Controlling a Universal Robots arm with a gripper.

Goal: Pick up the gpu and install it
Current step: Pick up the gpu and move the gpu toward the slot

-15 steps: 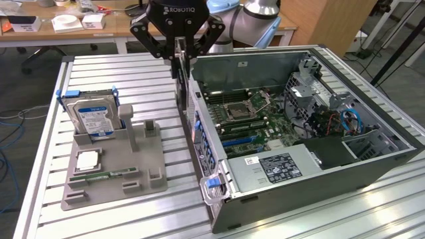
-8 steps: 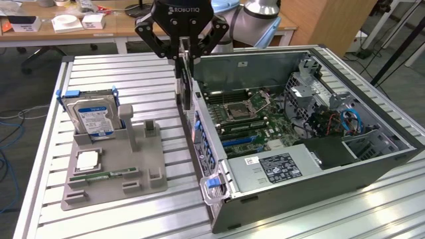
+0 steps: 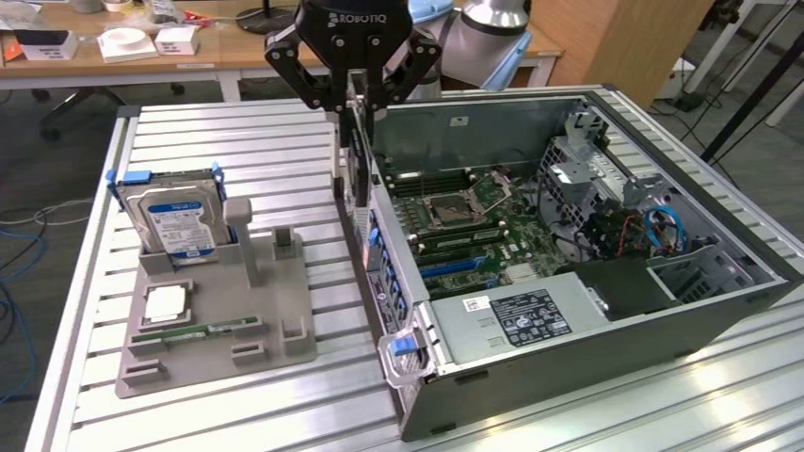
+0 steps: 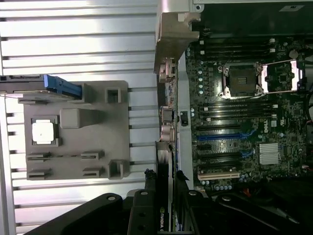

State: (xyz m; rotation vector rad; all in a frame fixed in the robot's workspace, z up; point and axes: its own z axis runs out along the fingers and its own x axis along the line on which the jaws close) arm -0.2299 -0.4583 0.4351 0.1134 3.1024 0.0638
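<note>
1. A worktop point(image 3: 239, 141) of ribbed silver metal slats spans the exterior view from nine to five o'clock, with bright glare on it near five o'clock.
2. A wooden desk point(image 3: 233, 52) runs behind it at eleven o'clock, carrying white boxes point(image 3: 126, 42).
3. A tall wooden panel point(image 3: 635, 38) stands at one o'clock.
4. Dark grey floor point(image 3: 38, 160) shows at ten o'clock, with loose cables point(image 3: 19, 221) at nine o'clock.

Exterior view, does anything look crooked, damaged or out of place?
Nothing stands out. The gpu hangs upright in the gripper by the rear wall of the case, and the hard drive stands straight in its grey holder.
</note>
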